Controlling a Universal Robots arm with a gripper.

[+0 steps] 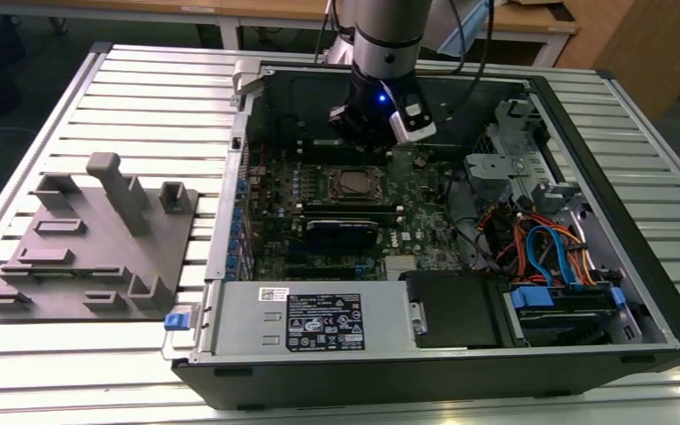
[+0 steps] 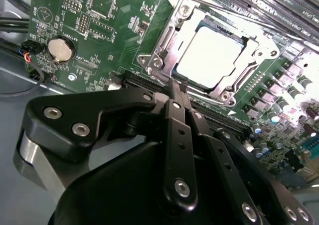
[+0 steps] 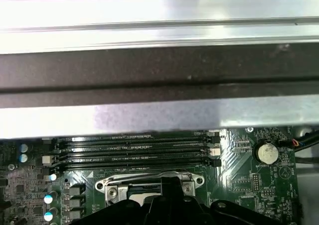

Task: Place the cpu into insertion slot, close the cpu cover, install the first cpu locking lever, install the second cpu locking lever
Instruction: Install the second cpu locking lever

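My hand (image 2: 174,88) hangs inside the open case (image 1: 623,266), just beside the slot (image 2: 212,53). Its fingers (image 2: 177,135) are pressed together with nothing between them, the tips near the edge of the socket frame.

The cpu (image 2: 209,56) already lies flat in the slot, its pale metal top facing up through the window of the cover (image 2: 167,41), which looks lowered over it. I cannot tell whether either lever is latched.

I judge the cpu light, stiff and fragile on its underside, so it should not be pushed or slid. The cover is thin springy sheet metal with slick edges. The levers would be thin stiff wire, best taken at their free hooked ends, pressed down and sideways with a closed fingertip, not pinched.
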